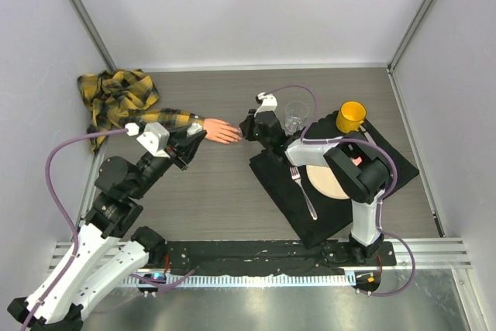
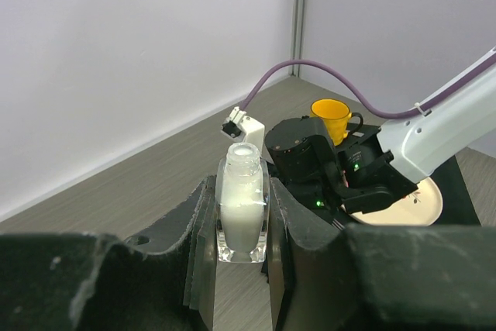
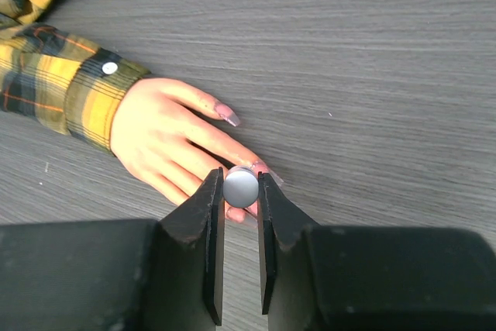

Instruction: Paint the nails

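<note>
Right gripper (image 3: 239, 193) is pinching a round silver cap (image 3: 241, 186) over the nails (image 3: 230, 118) of the fake hand (image 3: 159, 141), lying left of centre; left gripper (image 2: 242, 191) is clamping an uncapped white bottle (image 2: 242, 218) upright.

We assess this as a robotics test cell in a laboratory. The bench (image 1: 225, 199) is a grey wood-grain surface, closed in on three sides by plain white panels (image 1: 248, 5) set in bare aluminium posts (image 1: 83, 17). A left arm (image 1: 116, 191) and a right arm (image 1: 356, 180), both robotic, are fixed to a metal rail (image 1: 434, 249) along the near edge, with purple cables (image 1: 294, 87) looped in the open. We note that the items laid out read as staged props: a black mat (image 1: 287, 207) carrying a plate (image 1: 325, 184), a fork (image 1: 304, 195) and a yellow cup (image 1: 351, 117), a drinking glass (image 1: 295, 116) beside it, and a mannequin hand (image 1: 221, 131) in a plaid sleeve (image 1: 116, 98).
</note>
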Motion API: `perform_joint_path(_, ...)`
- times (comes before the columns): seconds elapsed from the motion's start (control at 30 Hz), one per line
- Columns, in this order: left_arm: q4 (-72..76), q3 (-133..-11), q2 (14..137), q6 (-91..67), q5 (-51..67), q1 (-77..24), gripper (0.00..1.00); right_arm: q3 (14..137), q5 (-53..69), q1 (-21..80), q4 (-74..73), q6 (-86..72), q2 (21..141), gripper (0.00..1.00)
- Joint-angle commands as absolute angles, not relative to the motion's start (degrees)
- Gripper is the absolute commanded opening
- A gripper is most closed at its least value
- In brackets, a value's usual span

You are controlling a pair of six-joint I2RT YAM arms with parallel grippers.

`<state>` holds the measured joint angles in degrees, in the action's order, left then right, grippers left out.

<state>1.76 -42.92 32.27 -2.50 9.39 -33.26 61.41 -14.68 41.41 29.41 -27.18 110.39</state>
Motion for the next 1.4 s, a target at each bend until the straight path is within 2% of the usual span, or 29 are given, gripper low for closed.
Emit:
perform_joint_path(0.0,3.6,-43.86,32.52,-2.11,9.32,-33.05,0.0,63.54,-15.56,41.4,31.29,-27.34,110.56,0.0)
perform_joint_path(1.37,3.34,-44.12,32.96,-2.64,10.81,-33.05,0.0,68.2,-15.82,41.4,27.25,-28.21,115.84,0.0)
